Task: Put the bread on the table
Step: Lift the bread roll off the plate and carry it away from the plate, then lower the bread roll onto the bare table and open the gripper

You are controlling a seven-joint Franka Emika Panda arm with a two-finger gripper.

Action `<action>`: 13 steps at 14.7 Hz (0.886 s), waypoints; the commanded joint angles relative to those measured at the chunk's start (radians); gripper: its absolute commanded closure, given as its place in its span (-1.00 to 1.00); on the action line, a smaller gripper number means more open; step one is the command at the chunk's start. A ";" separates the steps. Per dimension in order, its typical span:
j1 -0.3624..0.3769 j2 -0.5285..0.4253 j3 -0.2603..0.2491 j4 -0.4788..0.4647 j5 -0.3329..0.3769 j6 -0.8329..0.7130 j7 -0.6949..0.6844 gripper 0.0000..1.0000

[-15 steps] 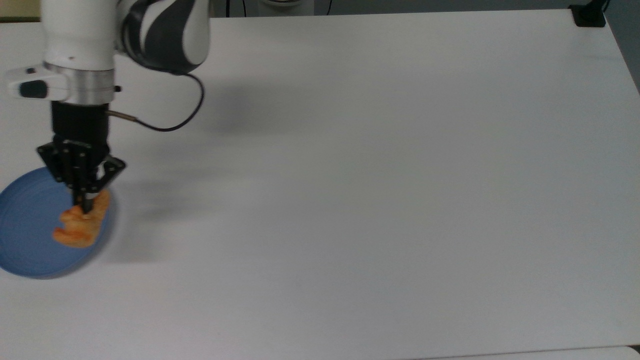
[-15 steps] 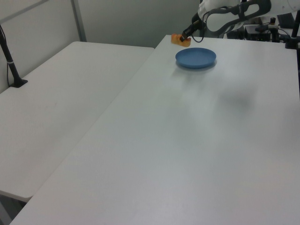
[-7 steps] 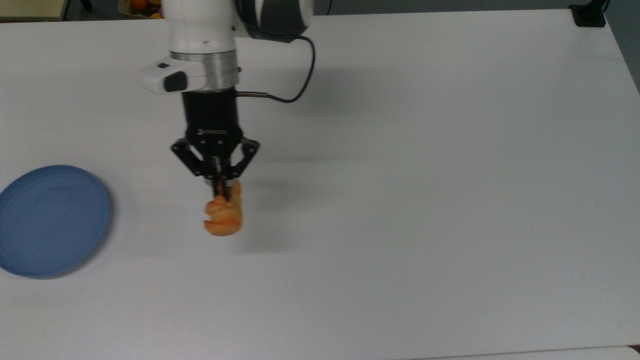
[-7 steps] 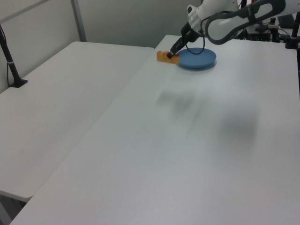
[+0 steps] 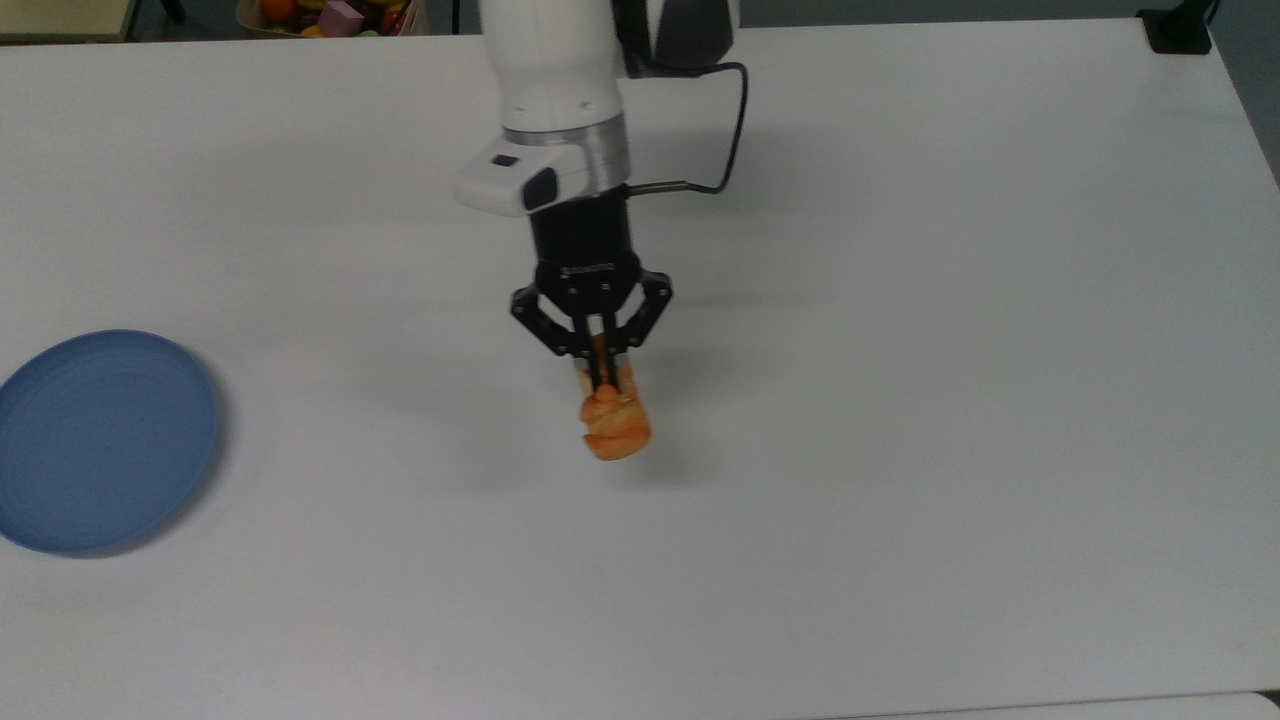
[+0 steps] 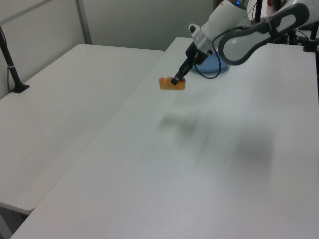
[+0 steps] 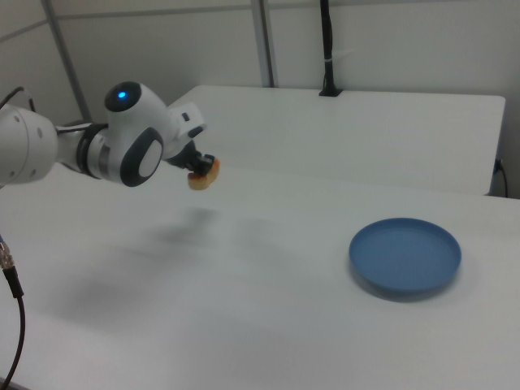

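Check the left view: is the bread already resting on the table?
No. The bread hangs in the tool above the table, with its shadow lying apart from it on the white surface.

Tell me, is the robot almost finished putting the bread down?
Partly. Done: the golden-orange lumpy bread roll is off the round blue plate. In hand: the end effector grips it above the white table. Left: lowering it and letting go.

Overhead plus two opposite obliques
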 commanded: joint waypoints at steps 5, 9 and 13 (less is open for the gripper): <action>0.067 0.090 -0.006 -0.021 -0.245 0.019 0.238 0.94; 0.087 0.134 -0.007 -0.018 -0.322 0.042 0.308 0.75; 0.088 0.144 -0.007 -0.020 -0.362 0.039 0.333 0.20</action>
